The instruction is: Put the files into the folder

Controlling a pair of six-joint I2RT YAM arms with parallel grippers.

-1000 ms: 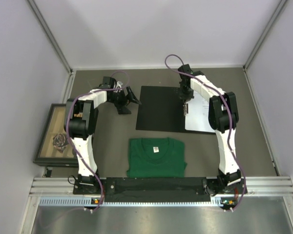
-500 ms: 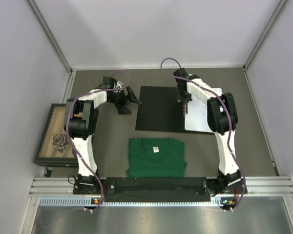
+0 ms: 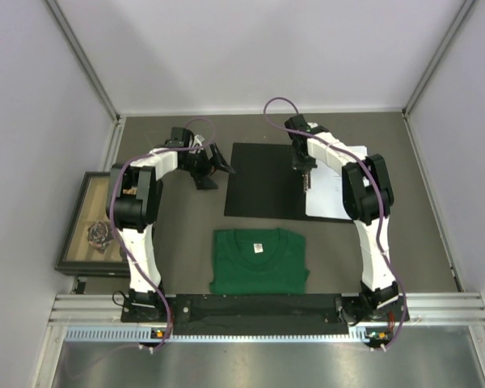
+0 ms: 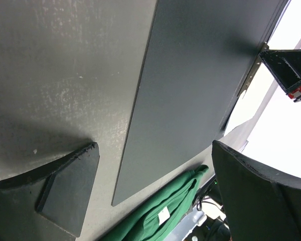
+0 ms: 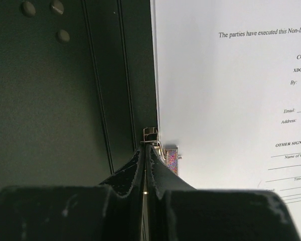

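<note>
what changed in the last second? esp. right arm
The right gripper pinched shut at the clip beside the files, and its wrist swung slightly left over the folder. Nothing visibly lifted. The left gripper stayed open and parked. The files, folder, green shirt and picture frame did not move.
</note>
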